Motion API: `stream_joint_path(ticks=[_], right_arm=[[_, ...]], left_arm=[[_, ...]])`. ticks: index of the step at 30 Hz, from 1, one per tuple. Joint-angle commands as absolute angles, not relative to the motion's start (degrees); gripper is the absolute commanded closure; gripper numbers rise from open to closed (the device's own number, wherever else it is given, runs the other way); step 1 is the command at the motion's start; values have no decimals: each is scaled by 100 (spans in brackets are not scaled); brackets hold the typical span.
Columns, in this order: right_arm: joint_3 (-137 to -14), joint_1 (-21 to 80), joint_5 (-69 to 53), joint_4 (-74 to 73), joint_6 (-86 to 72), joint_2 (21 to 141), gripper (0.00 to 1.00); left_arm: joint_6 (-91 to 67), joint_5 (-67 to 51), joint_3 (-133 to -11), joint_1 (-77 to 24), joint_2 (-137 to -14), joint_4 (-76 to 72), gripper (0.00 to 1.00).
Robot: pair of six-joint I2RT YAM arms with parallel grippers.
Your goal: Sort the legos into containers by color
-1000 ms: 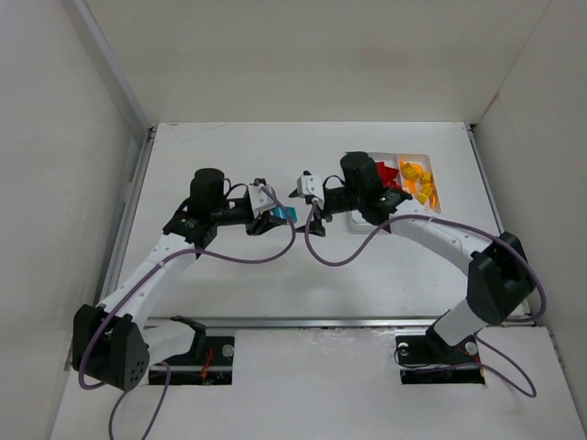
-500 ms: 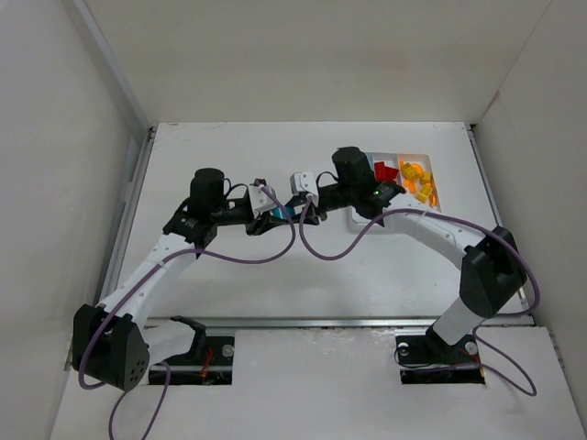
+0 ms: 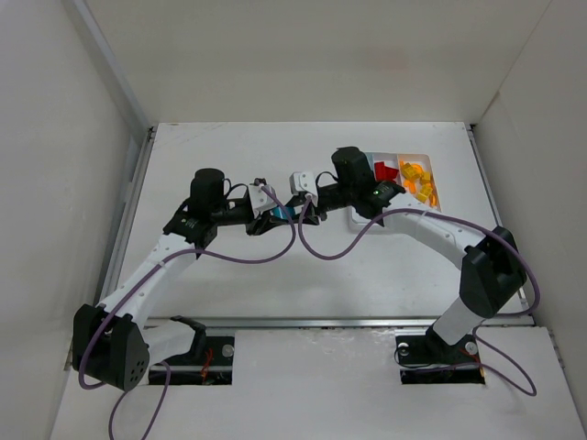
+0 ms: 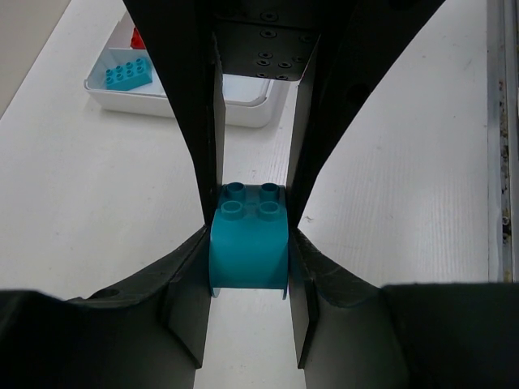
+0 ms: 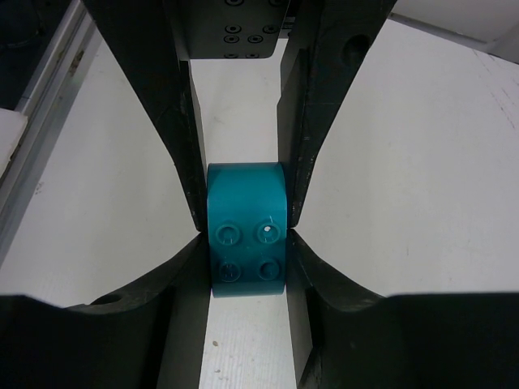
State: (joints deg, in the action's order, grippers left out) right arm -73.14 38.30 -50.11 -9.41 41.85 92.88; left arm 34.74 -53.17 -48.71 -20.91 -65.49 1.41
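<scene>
A teal curved lego point(image 3: 286, 213) hangs above the table's middle, gripped from both sides. My left gripper point(image 3: 275, 214) is shut on it, and the left wrist view shows the piece point(image 4: 248, 243) wedged between the fingers, studs facing away. My right gripper point(image 3: 300, 211) is shut on the same lego point(image 5: 246, 231) from the opposite side. The white tray of containers point(image 3: 413, 154) lies at the back right, with red legos point(image 3: 385, 171) and orange-yellow legos point(image 3: 417, 181) in it. A blue brick point(image 4: 128, 73) lies in the tray's compartment point(image 4: 243, 113) in the left wrist view.
The right arm's wrist point(image 3: 353, 188) covers the tray's left part in the top view. White walls enclose the table on the left, back and right. A metal rail point(image 3: 330, 322) runs along the near edge.
The right gripper has closed on the teal lego. The left gripper has kept its hold and place.
</scene>
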Motion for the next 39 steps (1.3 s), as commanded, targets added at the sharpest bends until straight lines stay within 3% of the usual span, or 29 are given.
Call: stream_joint_path(ticks=[1, 10, 18, 19, 24, 27, 28, 32, 35, 39], right_arm=[[-7488, 3867, -4870, -958, 4298, 9290, 100], [-7488, 3867, -4755, -958, 4298, 9237, 100], [-7488, 3867, -4755, -958, 4298, 9237, 100], [-7488, 3867, -4755, -958, 4298, 9290, 100], [-7488, 3525, -4562, -958, 3842, 9439, 100], [-7699, 3130, -3493, -958, 2819, 9702, 100], [-7751, 3025, -2463, -888, 2412, 9773, 100], [-7866, 2165, -331, -888, 162, 10045, 100], [-7813, 1812, 69, -888, -965, 10230, 100], [-8085, 1749, 420, -888, -905, 10678, 100]], left_arm=[[3313, -5572, -4913, -2145, -6346, -343, 79], [3313, -5520, -4913, -2145, -6346, -396, 70], [3366, -5520, -4861, -2145, -6346, -396, 50], [3366, -5572, -4860, -2145, -6346, -343, 46], [3489, -5625, -4860, -2145, -6293, -229, 0], [3359, -5276, -4860, -2145, -6241, -281, 0], [3227, -5108, -4730, -2145, -6240, -386, 0], [2506, -3809, -4509, -2145, -6187, -1010, 0], [2452, -2920, -4438, -2145, -6187, -1134, 0], [2522, -2689, -4438, -2145, -6249, -1081, 0]])
